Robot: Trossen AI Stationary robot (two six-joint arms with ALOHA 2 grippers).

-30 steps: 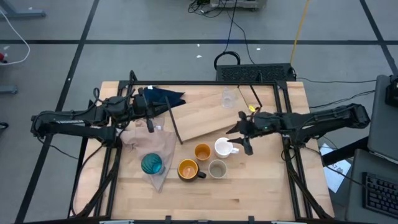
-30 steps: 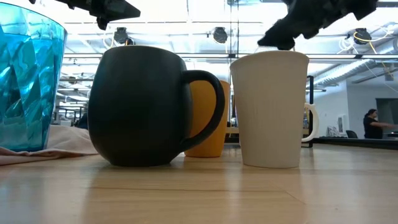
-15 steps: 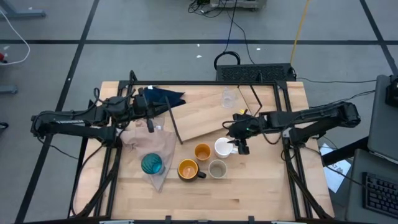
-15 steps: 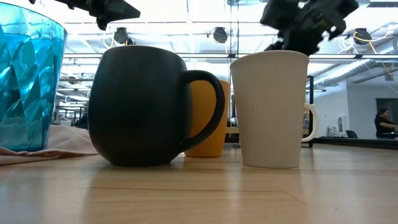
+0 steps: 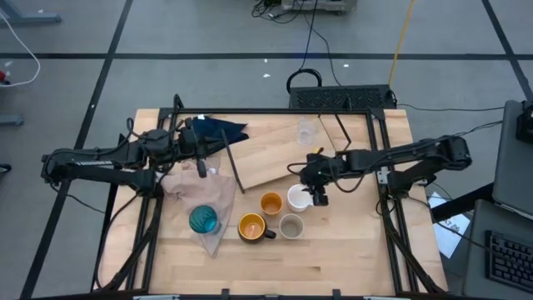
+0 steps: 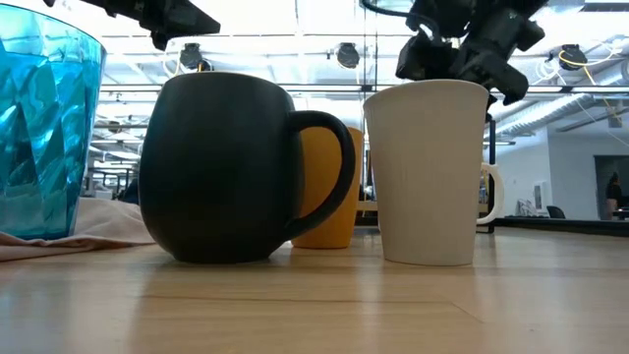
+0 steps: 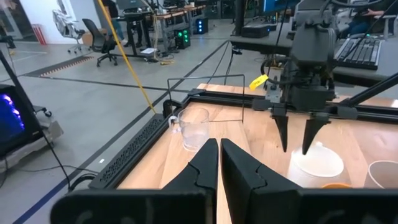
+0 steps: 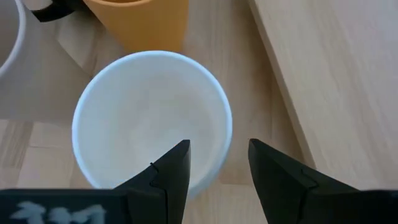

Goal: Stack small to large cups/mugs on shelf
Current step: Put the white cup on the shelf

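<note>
The right hand point(image 5: 317, 193) hangs spread, empty, straddling the white handled ceramic mug's point(image 5: 298, 197) rim, apparently to pinch its wall; the left hand point(image 5: 201, 163) waits clenched.

Four cameras around one table

The high view looks straight down on the whole table point(image 5: 350, 250). The low view sits at tabletop height, very close to the dark mug point(image 6: 221, 167) and grey-beige cup point(image 6: 428, 172), facing the room. The right wrist view looks down, close over the white mug point(image 8: 152, 118), which the left wrist view shares from farther off.
</note>
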